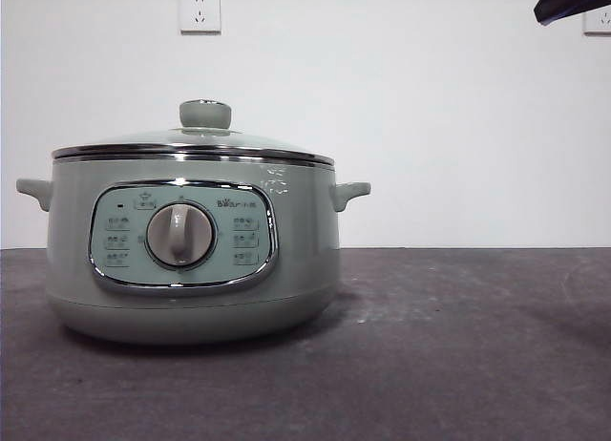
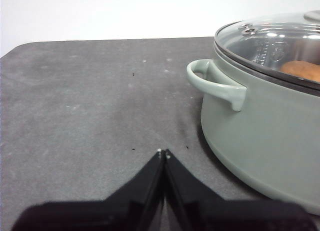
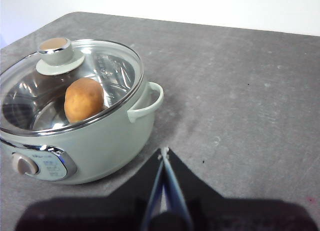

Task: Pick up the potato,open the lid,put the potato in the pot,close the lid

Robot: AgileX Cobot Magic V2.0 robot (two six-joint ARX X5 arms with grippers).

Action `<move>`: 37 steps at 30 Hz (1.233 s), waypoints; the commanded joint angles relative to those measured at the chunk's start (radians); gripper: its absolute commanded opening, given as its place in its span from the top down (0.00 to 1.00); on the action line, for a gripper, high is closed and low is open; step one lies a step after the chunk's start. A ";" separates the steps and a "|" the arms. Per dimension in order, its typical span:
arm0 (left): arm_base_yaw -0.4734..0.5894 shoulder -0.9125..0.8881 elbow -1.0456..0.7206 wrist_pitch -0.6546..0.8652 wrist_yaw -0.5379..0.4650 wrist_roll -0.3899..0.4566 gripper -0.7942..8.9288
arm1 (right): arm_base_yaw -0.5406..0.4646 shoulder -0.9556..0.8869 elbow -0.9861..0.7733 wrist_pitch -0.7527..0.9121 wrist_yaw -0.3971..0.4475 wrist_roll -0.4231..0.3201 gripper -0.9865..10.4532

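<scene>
The right gripper (image 3: 164,152) hangs over bare tabletop with its two black jaws pressed together on nothing, and the left gripper (image 2: 163,153) is the same: tips meeting, empty, low above the grey table (image 2: 90,101). Neither touches anything.

The potato (image 3: 84,99) is already inside the pot (image 3: 95,136). In the right wrist view it shows through the glass, lying on the steel floor of the pot, its long axis roughly upright in that picture, though how it truly lies is hard to say through the dome. The left wrist view catches only an orange-brown sliver of it under the glass. The lid (image 1: 191,142) sits level on the chrome rim, its sage-green knob (image 1: 205,114) upright in the middle, and no gap shows along the rim from the front.

So the relation that counts is knob to gripper. The pot stands toward the table's left side in the front view, with a wide open stretch running to the right edge. Each gripper is off to one flank of the pot, beyond a side handle (image 2: 216,84), with the knob inward from both. I cannot tell which arm is nearer. To my eye the work looks finished, and unless the lid is sitting askew in a way I cannot see, no reach for the knob seems called for.
</scene>
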 commanded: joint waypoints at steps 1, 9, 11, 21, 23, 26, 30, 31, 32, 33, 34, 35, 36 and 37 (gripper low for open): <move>0.003 -0.003 -0.017 0.003 -0.003 0.009 0.92 | -0.001 -0.011 -0.010 -0.002 0.008 -0.051 0.91; 0.003 -0.003 -0.017 0.004 -0.003 0.009 0.92 | -0.166 -0.124 -0.066 -0.012 -0.044 -0.133 0.91; 0.003 -0.003 -0.017 0.004 -0.003 0.009 0.92 | -0.243 -0.176 -0.115 0.005 -0.119 -0.133 0.91; 0.003 -0.003 -0.017 0.005 -0.002 0.009 0.92 | -0.516 -0.443 -0.415 0.213 -0.319 -0.117 0.91; 0.003 -0.003 -0.017 0.005 -0.003 0.009 0.92 | -0.542 -0.482 -0.464 0.221 -0.319 -0.113 0.91; 0.003 -0.003 -0.017 0.005 -0.003 0.009 0.92 | -0.568 -0.517 -0.513 0.220 -0.318 -0.096 0.91; 0.003 -0.003 -0.017 0.005 -0.002 0.009 0.92 | -0.589 -0.549 -0.560 0.219 -0.319 -0.084 0.91; 0.003 -0.003 -0.017 0.005 -0.003 0.009 0.92 | -0.590 -0.553 -0.568 0.219 -0.318 -0.077 0.91; 0.003 -0.003 -0.017 0.005 -0.003 0.009 0.92 | -0.590 -0.558 -0.577 0.218 -0.318 -0.071 0.91; 0.003 -0.003 -0.017 0.005 -0.003 0.009 0.92 | -0.590 -0.563 -0.584 0.217 -0.319 -0.068 0.91; 0.003 -0.003 -0.017 0.005 -0.003 0.009 0.92 | -0.590 -0.568 -0.590 0.217 -0.319 -0.063 0.91; 0.003 -0.003 -0.017 0.005 -0.003 0.009 0.92 | -0.590 -0.576 -0.597 0.211 -0.320 -0.053 0.91; 0.003 -0.003 -0.017 0.005 -0.003 0.009 0.92 | -0.590 -0.581 -0.597 0.196 -0.319 -0.049 0.91; 0.003 -0.003 -0.017 0.005 -0.003 0.009 0.92 | -0.590 -0.581 -0.597 0.189 -0.319 -0.046 0.91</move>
